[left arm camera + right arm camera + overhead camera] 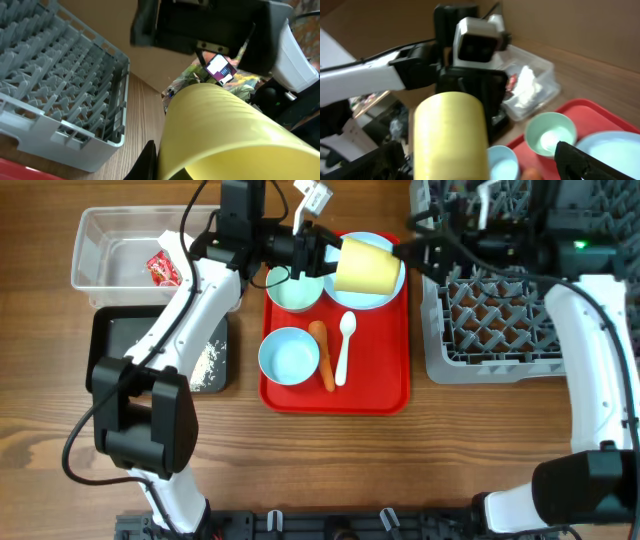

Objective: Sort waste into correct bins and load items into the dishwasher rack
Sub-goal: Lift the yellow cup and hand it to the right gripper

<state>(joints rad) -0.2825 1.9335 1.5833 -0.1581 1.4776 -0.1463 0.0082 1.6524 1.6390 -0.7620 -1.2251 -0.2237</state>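
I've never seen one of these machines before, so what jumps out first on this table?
The yellow cup grabs the eye: it lies on its side in the air above the red tray, gripped by the left tool, with the right tool close at its other end. Below, an orange carrot lies between a small bowl and a white spoon. The big grey rack stands right of the tray.

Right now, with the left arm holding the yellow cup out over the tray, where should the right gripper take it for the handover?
Grip the yellow cup across its free end, coming from the dishwasher rack side. It lies sideways, its other end held in the left gripper, so only the end facing the right gripper looks clear.
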